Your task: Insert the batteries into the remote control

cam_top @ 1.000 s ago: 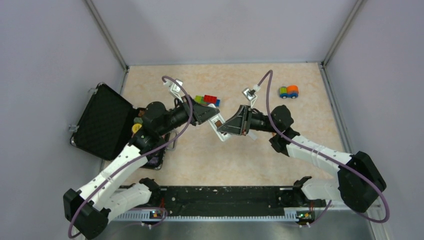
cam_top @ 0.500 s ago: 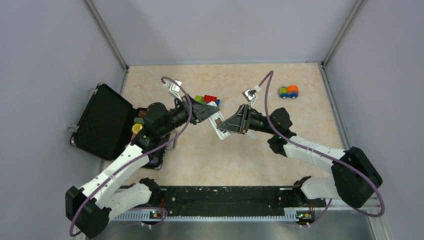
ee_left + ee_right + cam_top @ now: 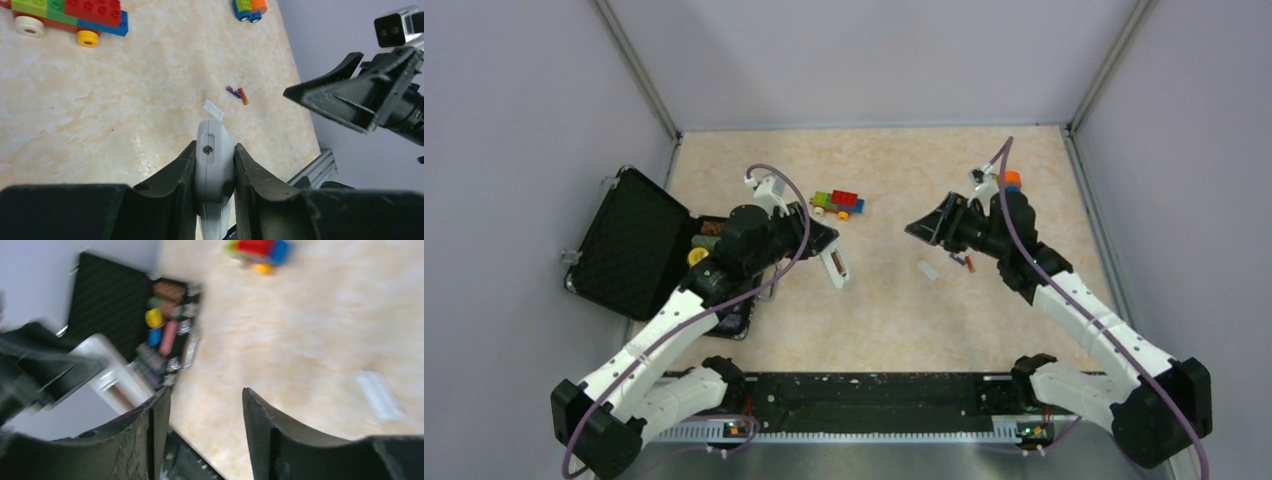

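Far to the left of the remote control, an open black case (image 3: 629, 243) lies at the table's (image 3: 879, 325) left edge, with coloured blocks and cylinders packed in its tray.

The left gripper (image 3: 215, 150) is clamped on the remote control (image 3: 214, 159). Its two dark fingers press the slim white body from both sides, and the body's rounded end sticks out past the fingertips. From above, the remote (image 3: 834, 266) slants down out of the gripper. Whether its tip meets the table cannot be told.

Behind the remote and a little to its right, a long brick car (image 3: 839, 202) stands with red, green and blue bricks on white and yellow wheels.

To the right of the remote, the white back cover (image 3: 212, 109) lies flat on the table, apart from it. Just beyond the cover, still further right of the remote, lie the purple battery (image 3: 233, 91) and the red-orange battery (image 3: 243, 96), just beside each other with their near ends almost meeting.

The right gripper (image 3: 206, 392) hovers to the right of the remote and well apart from it, above the batteries' side of the table. Its fingers are spread with nothing between them. Its own view is blurred.

Furthest right of the remote, near the back, a small toy car (image 3: 250, 7) is partly hidden by the right arm in the overhead view.
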You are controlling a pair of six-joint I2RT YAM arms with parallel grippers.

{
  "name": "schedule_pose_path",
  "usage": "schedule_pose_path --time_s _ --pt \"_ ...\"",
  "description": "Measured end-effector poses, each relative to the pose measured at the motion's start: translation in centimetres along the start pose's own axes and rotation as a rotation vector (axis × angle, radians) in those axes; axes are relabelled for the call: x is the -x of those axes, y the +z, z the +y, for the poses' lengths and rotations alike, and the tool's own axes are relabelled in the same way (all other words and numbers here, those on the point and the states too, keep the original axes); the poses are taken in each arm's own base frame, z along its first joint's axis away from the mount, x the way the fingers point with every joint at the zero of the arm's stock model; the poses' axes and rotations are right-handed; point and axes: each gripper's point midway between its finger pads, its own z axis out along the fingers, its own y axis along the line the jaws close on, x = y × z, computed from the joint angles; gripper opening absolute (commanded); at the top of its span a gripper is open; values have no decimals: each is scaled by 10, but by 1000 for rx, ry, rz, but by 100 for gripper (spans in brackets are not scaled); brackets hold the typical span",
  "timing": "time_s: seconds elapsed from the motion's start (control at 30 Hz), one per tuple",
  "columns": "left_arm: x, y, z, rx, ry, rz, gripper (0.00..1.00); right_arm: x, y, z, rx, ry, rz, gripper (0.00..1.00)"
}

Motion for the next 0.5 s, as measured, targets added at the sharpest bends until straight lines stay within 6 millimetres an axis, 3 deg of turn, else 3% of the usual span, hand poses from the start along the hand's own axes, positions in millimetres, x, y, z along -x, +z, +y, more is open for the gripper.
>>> schedule_pose_path --time_s 0.1,0.27,0.37,0.5 --pt "-4 -1 9 32 23 15 0 13 -5 -62 -277 -36 -17 43" --pt "-7 -2 11 34 46 31 0 0 -13 -151 -677 -120 109 39" --pt "-10 -1 11 33 46 42 0 -16 -26 -193 -854 -166 207 39" --pt "-14 1 12 29 42 63 0 -25 -43 -223 -987 -208 288 39"
